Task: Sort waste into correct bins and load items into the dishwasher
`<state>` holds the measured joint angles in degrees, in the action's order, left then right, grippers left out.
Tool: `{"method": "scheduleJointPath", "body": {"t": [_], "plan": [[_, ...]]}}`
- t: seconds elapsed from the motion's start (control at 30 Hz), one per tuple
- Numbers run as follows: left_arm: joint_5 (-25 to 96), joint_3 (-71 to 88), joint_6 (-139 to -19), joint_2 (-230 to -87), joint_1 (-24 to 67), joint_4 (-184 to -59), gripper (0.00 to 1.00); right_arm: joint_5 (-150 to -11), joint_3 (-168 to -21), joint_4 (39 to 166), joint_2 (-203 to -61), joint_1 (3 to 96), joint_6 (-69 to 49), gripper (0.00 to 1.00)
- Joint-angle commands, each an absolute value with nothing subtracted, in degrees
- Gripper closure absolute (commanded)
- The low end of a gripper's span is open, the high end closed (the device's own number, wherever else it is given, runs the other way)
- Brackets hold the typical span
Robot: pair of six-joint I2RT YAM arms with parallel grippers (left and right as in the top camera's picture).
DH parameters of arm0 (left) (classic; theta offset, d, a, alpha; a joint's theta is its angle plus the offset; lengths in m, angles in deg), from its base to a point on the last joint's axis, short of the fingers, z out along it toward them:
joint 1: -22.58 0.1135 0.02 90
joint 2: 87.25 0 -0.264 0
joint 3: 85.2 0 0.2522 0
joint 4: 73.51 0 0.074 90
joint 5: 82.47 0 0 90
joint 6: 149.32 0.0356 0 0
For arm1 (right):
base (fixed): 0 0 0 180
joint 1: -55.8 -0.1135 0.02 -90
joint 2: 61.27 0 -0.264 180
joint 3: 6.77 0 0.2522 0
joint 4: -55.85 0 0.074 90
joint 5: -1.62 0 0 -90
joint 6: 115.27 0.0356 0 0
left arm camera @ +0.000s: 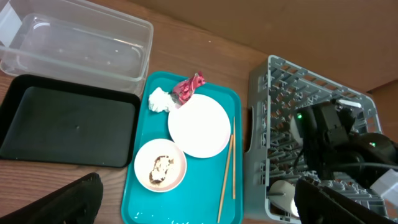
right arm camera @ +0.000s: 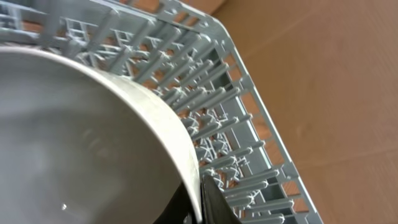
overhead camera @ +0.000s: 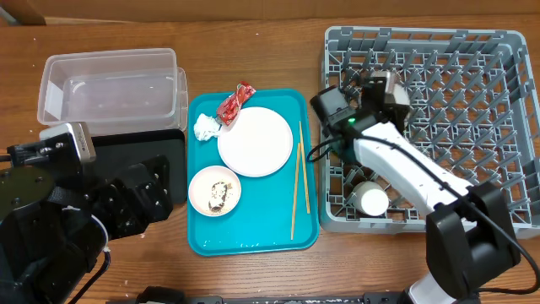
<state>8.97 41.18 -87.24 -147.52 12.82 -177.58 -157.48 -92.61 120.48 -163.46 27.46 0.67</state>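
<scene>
Since the right arm hangs over the rack: I judge the step in hand to be setting a bowl down among the pegs.
Right gripper (right arm camera: 198, 205): pinching the rim of the held bowl (right arm camera: 93, 124), a dark finger on each side of the wall.
Held bowl: above the rack (overhead camera: 472, 51), towards its far left corner. The pegs lie directly beneath it, so I expect the move to be mostly down.
Left gripper (left arm camera: 198, 185): jaws spread wide, holding nothing, hovering over the near edge of the black tray (left arm camera: 68, 124).
Rack contents: a cup (overhead camera: 371, 201) near the front left corner; I cannot tell if it is upright.
Teal tray (overhead camera: 253, 241): plate (overhead camera: 256, 141) in the middle, dirty bowl (overhead camera: 214, 190) just in front of it with rice and brown scraps inside.
Waste on the tray: wrapper (overhead camera: 235, 102) and napkin (overhead camera: 205, 127) at the far left, both touching or just beside the plate.
Chopsticks (overhead camera: 297, 190): along the tray's right edge, long axis running near to far, closer to the right arm.
Dirty bowl: nearer the left arm.
Tub (overhead camera: 110, 93): nothing I can make out inside.
Black tray: bare where it shows.
</scene>
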Motion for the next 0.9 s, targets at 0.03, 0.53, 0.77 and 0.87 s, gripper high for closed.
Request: {"method": "scheduleJointPath", "body": {"t": [0.03, 0.53, 0.77, 0.87], "plan": [[9.0, 41.6, -86.8, -147.6, 12.9, -177.5, 0.00, -149.5, -92.5, 120.5, -164.9, 23.5, 0.3, 0.96], [9.0, 41.6, -86.8, -147.6, 12.9, -177.5, 0.00, -168.8, -92.5, 120.4, -159.9, 28.5, 5.2, 0.96], [9.0, 41.6, -86.8, -147.6, 12.9, -177.5, 0.00, -159.5, -92.5, 117.0, -159.0, 45.7, 4.8, 0.96], [9.0, 41.6, -86.8, -147.6, 12.9, -177.5, 0.00, -159.0, -92.5, 112.5, -159.0, 51.5, 1.7, 0.96]]}}
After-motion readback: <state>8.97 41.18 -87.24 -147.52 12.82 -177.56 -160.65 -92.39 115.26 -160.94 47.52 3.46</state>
